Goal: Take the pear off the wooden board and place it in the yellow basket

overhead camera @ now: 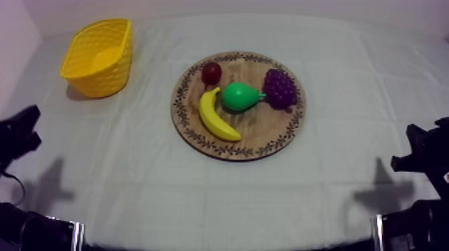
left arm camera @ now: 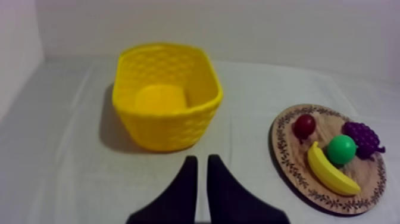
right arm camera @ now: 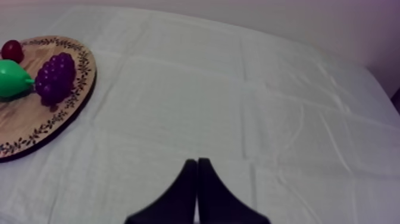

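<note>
The green pear [overhead camera: 239, 96] lies at the middle of the round wooden board [overhead camera: 267, 130], between the banana [overhead camera: 215, 117] and the grapes [overhead camera: 280, 88]. An empty yellow basket [overhead camera: 100, 80] stands at the far left. Above the table at the left edge moves my left gripper [overhead camera: 23, 127], far from the board. In its wrist view its fingers [left arm camera: 199, 159] form a narrow wedge with a thin slit, pointing at the basket [left arm camera: 166, 128], with the pear [left arm camera: 341, 149] off to the side. Low at the right edge, my right gripper [overhead camera: 417, 150] is shut [right arm camera: 197, 161] over bare cloth, the pear [right arm camera: 11, 78] far off.
A small red fruit [overhead camera: 212, 72] sits on the board's far side, behind the banana. Open cloth lies between the board and the basket and along the table's near side. A wall runs behind the table.
</note>
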